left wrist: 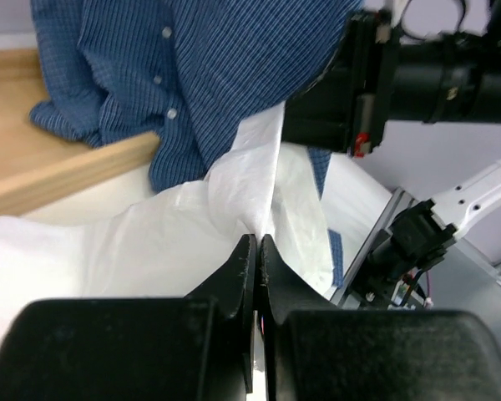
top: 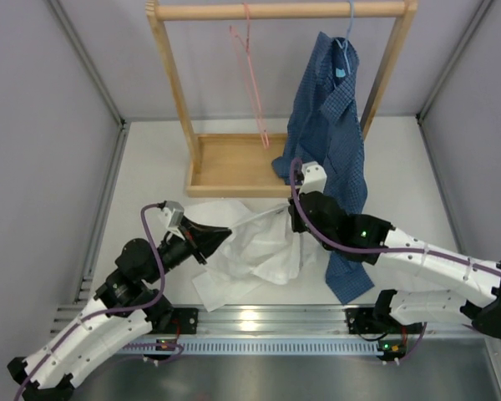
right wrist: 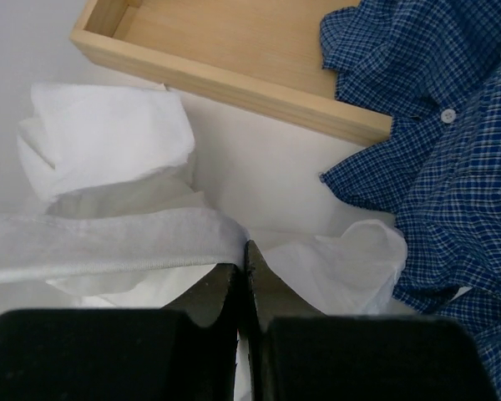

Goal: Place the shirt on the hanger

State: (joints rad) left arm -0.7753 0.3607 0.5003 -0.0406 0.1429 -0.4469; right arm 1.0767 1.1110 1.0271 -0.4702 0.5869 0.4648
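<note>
The white shirt [top: 255, 251] lies crumpled on the table between my two grippers. My left gripper [top: 225, 233] is shut on a fold of it, seen in the left wrist view [left wrist: 258, 238] with white fabric [left wrist: 259, 184] rising from the tips. My right gripper [top: 294, 219] is shut on the shirt's edge, seen in the right wrist view [right wrist: 245, 245] with a white band [right wrist: 108, 242] stretched left from the tips. The pink hanger [top: 252, 75] hangs bare from the wooden rail [top: 275, 10], apart from the shirt.
A wooden rack with a tray base [top: 225, 163] stands at the back. A dark blue checked shirt [top: 330, 125] hangs on a light blue hanger [top: 344, 46] and drapes onto the table beside my right arm. Grey walls close both sides.
</note>
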